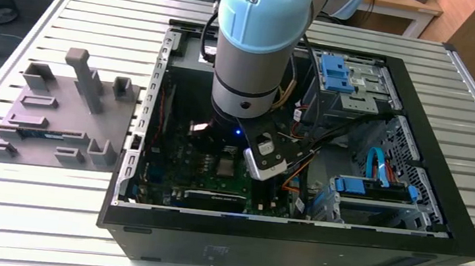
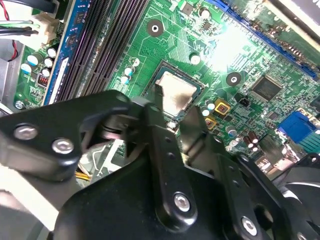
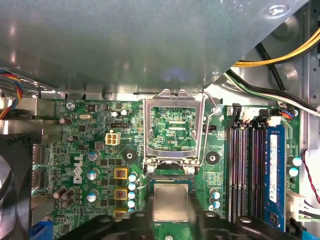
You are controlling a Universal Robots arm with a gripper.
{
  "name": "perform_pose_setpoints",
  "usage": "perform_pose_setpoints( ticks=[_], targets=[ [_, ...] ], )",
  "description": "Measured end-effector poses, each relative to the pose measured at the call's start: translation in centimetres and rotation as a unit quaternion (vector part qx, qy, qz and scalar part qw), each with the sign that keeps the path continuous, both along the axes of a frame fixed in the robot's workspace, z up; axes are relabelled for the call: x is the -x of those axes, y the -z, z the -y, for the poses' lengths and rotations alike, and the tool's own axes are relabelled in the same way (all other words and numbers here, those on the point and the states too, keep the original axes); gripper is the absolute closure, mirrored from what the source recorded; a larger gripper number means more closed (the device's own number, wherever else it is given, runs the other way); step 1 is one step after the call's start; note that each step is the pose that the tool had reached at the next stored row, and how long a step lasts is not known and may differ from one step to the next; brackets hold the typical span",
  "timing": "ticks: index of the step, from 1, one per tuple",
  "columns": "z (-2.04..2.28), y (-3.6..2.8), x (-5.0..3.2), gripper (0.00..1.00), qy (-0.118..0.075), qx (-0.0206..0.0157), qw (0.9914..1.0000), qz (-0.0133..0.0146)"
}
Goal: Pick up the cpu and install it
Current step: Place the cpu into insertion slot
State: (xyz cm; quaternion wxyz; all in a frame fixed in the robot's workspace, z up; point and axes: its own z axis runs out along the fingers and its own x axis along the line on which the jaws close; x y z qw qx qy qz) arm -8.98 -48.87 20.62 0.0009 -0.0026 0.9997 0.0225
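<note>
Hovering over cpu (image 3: 171, 201) — hand (image 2: 176, 106) (socket frame (image 3: 173, 95) raised).

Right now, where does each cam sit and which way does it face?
Exterior view: off the arm, above the table, looking down into the open case; the arm reaches into it.
First wrist view: on the arm, facing straight onto the board, socket frame open; the gripper shows at the cpu.
Second wrist view: on the arm, slanted across the board; the gripper looms large before the cpu.
Shared: both wrist views show cpu, gripper, memory slots.
</note>
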Motion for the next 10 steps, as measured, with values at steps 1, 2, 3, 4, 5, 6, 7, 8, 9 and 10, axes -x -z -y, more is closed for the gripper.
perform_pose_setpoints(
  ticks=[1, 2, 3, 4, 5, 6, 7, 8, 9, 10],
  targets=[
    [0.0, 0.0, 0.0, 0.6, 0.0, 0.0, 1.0, 0.0],
    [0.0, 0.0, 0.0, 0.65, 0.0, 0.0, 1.0, 0.0],
    [0.0, 0.0, 0.0, 0.71, 0.0, 0.0, 1.0, 0.0],
    [0.0, 0.0, 0.0, 0.77, 0.0, 0.0, 1.0, 0.0],
    [0.0, 0.0, 0.0, 0.77, 0.0, 0.0, 1.0, 0.0],
    [0.0, -0.01, 0.0, 0.83, 0.0, 0.0, 1.0, 0.0],
    [0.0, -0.01, 0.0, 0.83, 0.0, 0.0, 1.0, 0.0],
    [0.0, -0.01, 0.0, 0.89, 0.0, 0.0, 1.0, 0.0],
    [0.0, -0.01, 0.0, 0.89, 0.0, 0.0, 1.0, 0.0],
    [0.0, -0.01, 0.0, 0.89, 0.0, 0.0, 1.0, 0.0]
  ],
)
